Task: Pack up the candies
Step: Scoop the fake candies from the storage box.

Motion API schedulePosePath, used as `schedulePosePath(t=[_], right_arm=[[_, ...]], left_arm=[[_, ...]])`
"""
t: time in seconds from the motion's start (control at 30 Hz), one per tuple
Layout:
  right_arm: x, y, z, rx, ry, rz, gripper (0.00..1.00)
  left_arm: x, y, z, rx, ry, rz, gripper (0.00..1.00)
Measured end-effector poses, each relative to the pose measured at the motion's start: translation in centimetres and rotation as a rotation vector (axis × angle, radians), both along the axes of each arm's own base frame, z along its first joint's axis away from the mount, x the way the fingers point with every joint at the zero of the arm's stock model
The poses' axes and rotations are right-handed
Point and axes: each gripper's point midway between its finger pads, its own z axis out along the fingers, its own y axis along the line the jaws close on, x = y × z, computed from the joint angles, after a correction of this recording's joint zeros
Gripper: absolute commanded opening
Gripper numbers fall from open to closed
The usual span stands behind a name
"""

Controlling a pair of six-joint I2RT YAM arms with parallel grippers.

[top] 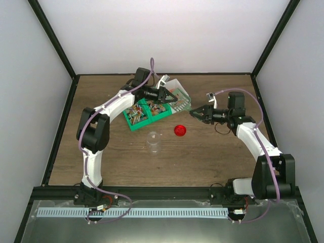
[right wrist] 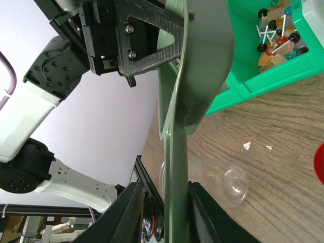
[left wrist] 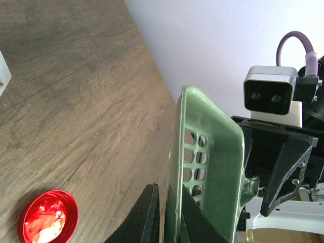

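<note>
We see a brown wooden worktop (top: pixel 212 152), matt, with open grain and dark streaks. The pale green slotted plastic scoop (left wrist: pixel 212 167) looks smooth, with a soft sheen. The round red translucent plastic lid (left wrist: pixel 49 215) is glossy and catches the light. The small clear plastic jar (top: pixel 154 142) is smooth and shiny. The bright green plastic tray (right wrist: pixel 283 68) has a satin finish; the tiny candies in mixed colours (right wrist: pixel 276 35) look shiny. The left pincer (left wrist: pixel 169 212) and right pincer (right wrist: pixel 169 212) are matt black plastic. The white plastic arm shells (right wrist: pixel 25 111) look smooth and semi-gloss.
</note>
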Motion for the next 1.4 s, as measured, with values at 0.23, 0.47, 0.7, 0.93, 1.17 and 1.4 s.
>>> schedulePosePath(t=[0.23, 0.47, 0.7, 0.93, 1.17, 1.4], right_arm=[[0.3, 0.0, 0.4, 0.015, 0.005, -0.014, 0.16], [0.2, 0.0, 0.6, 0.024, 0.009, -0.008, 0.15], [-0.1, 0.2, 0.8, 0.036, 0.011, 0.012, 0.15], [-0.5, 0.2, 0.8, 0.047, 0.029, 0.027, 0.01], [-0.7, 0.4, 1.0, 0.057, 0.023, 0.044, 0.01], [-0.2, 0.5, 1.7, 0.102, 0.060, 0.031, 0.01]], left_arm=[[0.1, -0.1, 0.0, -0.025, 0.017, 0.003, 0.04], [-0.3, -0.2, 0.6, -0.057, 0.013, -0.008, 0.04], [-0.6, -0.2, 0.7, -0.084, 0.015, -0.026, 0.04], [-0.8, -0.2, 1.1, -0.106, 0.008, -0.046, 0.04], [-1.1, -0.4, 1.2, -0.116, 0.009, -0.057, 0.51], [-0.1, 0.0, 0.5, -0.094, 0.024, 0.001, 0.61]])
